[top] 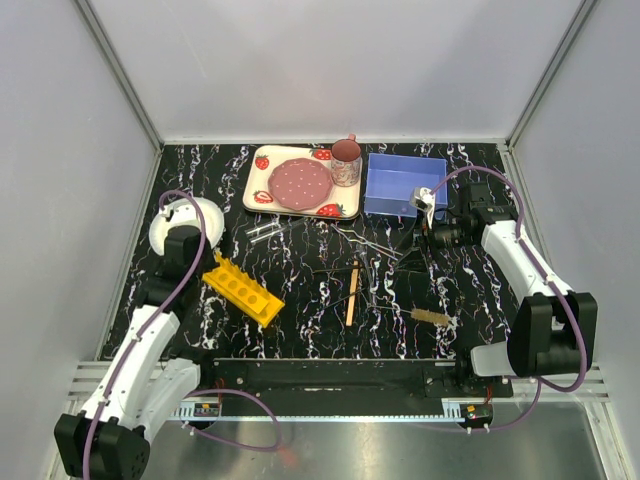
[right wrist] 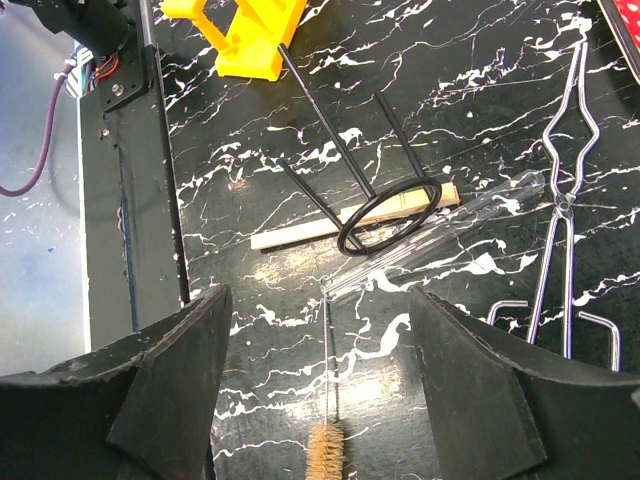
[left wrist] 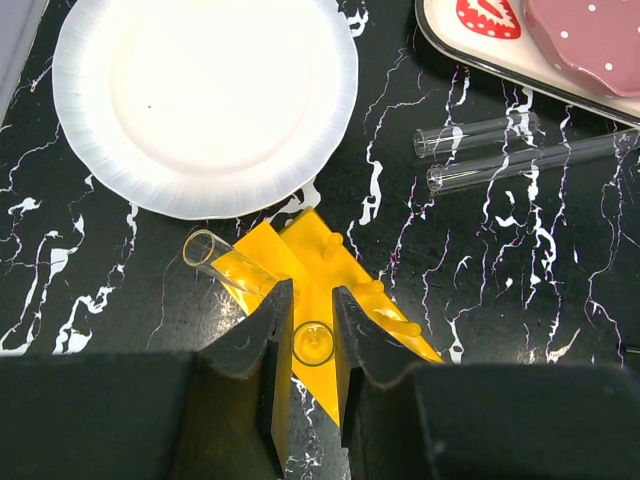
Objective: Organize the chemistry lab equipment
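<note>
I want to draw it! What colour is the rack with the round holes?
The rack is bright yellow, seen best in the top external view.

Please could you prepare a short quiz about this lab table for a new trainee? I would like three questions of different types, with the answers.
1. True or false: the right gripper is open.
2. Fill the gap: the left gripper is shut on a clear glass ____.
3. How many clear glass tubes lie flat on the table beside the strawberry tray?
Key: 1 true; 2 tube; 3 two.
</note>
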